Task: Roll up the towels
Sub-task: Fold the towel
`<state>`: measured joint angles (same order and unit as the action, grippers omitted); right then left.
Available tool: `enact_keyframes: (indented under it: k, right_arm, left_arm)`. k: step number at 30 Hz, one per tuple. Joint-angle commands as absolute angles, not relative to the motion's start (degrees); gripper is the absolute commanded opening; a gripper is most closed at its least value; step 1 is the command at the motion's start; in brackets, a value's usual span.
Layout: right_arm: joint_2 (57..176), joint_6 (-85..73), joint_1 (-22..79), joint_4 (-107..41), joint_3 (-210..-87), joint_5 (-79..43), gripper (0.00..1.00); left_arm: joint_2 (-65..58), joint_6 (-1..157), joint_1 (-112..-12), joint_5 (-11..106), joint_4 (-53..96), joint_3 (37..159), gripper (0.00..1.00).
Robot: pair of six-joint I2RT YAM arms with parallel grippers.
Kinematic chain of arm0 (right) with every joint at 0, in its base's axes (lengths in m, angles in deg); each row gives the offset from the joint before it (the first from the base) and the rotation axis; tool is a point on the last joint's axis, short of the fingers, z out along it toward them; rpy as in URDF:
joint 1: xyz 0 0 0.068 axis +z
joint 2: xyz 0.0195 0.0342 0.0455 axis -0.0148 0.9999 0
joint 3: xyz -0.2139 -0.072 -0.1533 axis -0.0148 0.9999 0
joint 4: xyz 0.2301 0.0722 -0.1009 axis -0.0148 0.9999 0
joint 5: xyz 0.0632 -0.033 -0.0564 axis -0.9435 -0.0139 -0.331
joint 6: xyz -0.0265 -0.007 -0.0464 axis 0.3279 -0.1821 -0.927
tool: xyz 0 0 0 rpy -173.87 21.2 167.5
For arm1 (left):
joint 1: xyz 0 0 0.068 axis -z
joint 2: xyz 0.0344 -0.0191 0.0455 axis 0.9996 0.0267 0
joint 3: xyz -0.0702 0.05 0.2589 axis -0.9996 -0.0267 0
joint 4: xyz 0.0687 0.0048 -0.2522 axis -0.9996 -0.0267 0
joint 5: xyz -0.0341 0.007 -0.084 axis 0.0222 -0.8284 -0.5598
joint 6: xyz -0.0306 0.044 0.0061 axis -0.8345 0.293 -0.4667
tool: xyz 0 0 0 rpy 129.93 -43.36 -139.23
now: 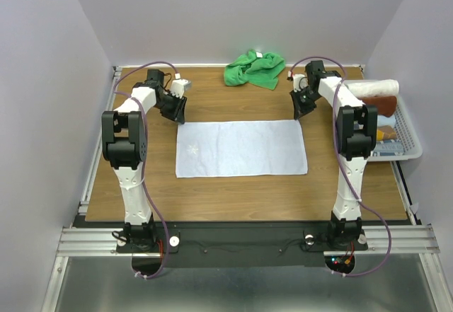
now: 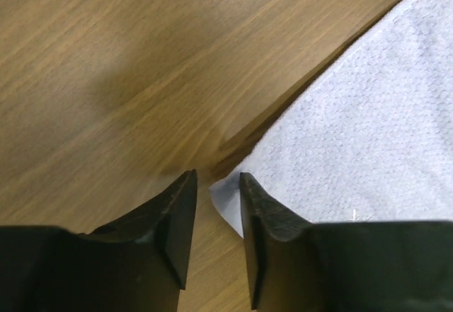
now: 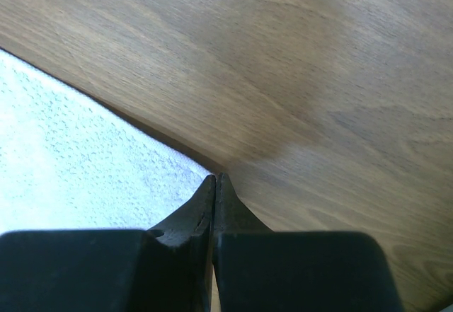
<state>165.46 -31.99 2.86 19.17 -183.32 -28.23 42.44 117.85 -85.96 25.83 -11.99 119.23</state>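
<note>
Here, at the left of the top view, the left jaws stand apart at the upper-left corner of the pale towel point(image 1: 241, 148), whose tip lies in the gap between them. That towel is spread flat in the middle of the bench point(image 1: 233, 185), and the green towel point(image 1: 255, 69) sits bunched at top centre, apart from it. At the pale towel's upper-right corner the right jaws are pressed together; whether they pinch any cloth I cannot tell.
</note>
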Motion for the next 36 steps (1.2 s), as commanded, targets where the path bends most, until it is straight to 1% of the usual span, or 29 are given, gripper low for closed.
enact_keyframes:
  k: [1, 2, 4, 5, 7, 8, 9, 10, 17, 26, 29, 36]
  right_arm:
    - [161.88, -32.96, 2.58, 20.19, -184.36, -29.23, 0.01]
    - [161.70, -33.05, 2.58, 20.27, -184.36, -29.23, 0.00]
    - [161.53, -33.13, 2.41, 20.45, -184.36, -28.97, 0.01]
    - [161.44, -33.22, 2.41, 20.45, -184.36, -29.05, 0.01]
    - [161.18, -33.31, 2.32, 20.54, -184.45, -29.05, 0.01]
    - [160.83, -33.31, 2.23, 20.45, -184.45, -28.97, 0.01]
    - [160.82, -33.40, 2.06, 20.54, -184.53, -29.05, 0.01]
    - [160.74, -33.57, 1.97, 20.63, -184.62, -28.97, 0.01]
    - [159.77, -33.84, 1.70, 20.89, -184.27, -29.76, 0.01]
    - [153.89, -36.65, 1.44, 22.21, -181.20, -31.25, 0.01]
    - [151.08, -37.88, 1.44, 22.82, -178.30, -31.69, 0.00]
    - [144.49, -40.25, 1.44, 23.53, -169.60, -35.11, 0.01]
  left_arm:
    - [41.91, 118.21, -86.27, 22.77, -13.70, 121.56, 0.35]
    - [41.82, 118.29, -86.36, 22.33, -13.79, 121.73, 0.29]
    - [42.00, 118.56, -86.71, 21.36, -14.58, 122.26, 0.22]
    - [41.91, 118.64, -86.88, 20.92, -14.84, 122.52, 0.17]
    - [41.73, 119.08, -87.41, 19.43, -15.81, 123.05, 0.12]
    - [41.73, 119.09, -87.59, 19.08, -15.99, 123.22, 0.07]
    - [41.56, 119.17, -88.02, 18.64, -16.16, 123.40, 0.05]
    - [41.47, 119.26, -87.94, 18.20, -16.34, 123.49, 0.00]
    - [39.19, 121.36, -90.22, 15.91, -16.69, 122.79, 0.00]
    - [28.04, 127.69, -90.31, 13.62, -17.13, 116.47, 0.00]
    - [23.91, 130.68, -90.31, 14.33, -18.18, 112.78, 0.00]
    - [14.15, 137.62, -90.23, 13.71, -20.20, 99.96, 0.00]
